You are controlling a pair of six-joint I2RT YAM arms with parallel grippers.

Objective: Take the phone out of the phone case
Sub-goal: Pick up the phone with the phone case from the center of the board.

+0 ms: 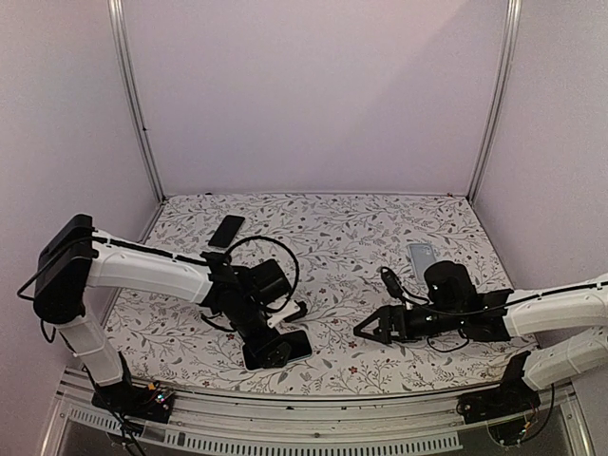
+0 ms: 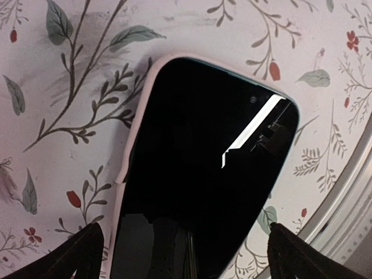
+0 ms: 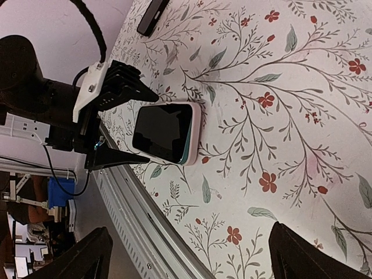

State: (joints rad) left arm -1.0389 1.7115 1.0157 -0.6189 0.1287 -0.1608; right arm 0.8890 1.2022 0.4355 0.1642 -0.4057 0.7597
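Observation:
The phone [image 2: 203, 174], black screen up, lies in its pale pink phone case [image 2: 138, 122] on the floral table near the front edge. In the top view the phone [image 1: 294, 345] sits under my left gripper [image 1: 277, 332]. That gripper [image 2: 189, 258] is open, with one fingertip on each side of the phone's near end and not touching it. From the right wrist view the phone [image 3: 163, 132], the case rim [image 3: 196, 131] and the left gripper [image 3: 119, 123] all show. My right gripper [image 1: 369, 330] [image 3: 192, 258] hovers open and empty to the right of the phone, a short way off.
A second black phone [image 1: 227, 231] [image 3: 152, 16] lies at the back left. A grey flat device [image 1: 421, 256] lies behind the right arm. The metal front rail [image 1: 313, 397] [image 3: 145, 221] runs just past the cased phone.

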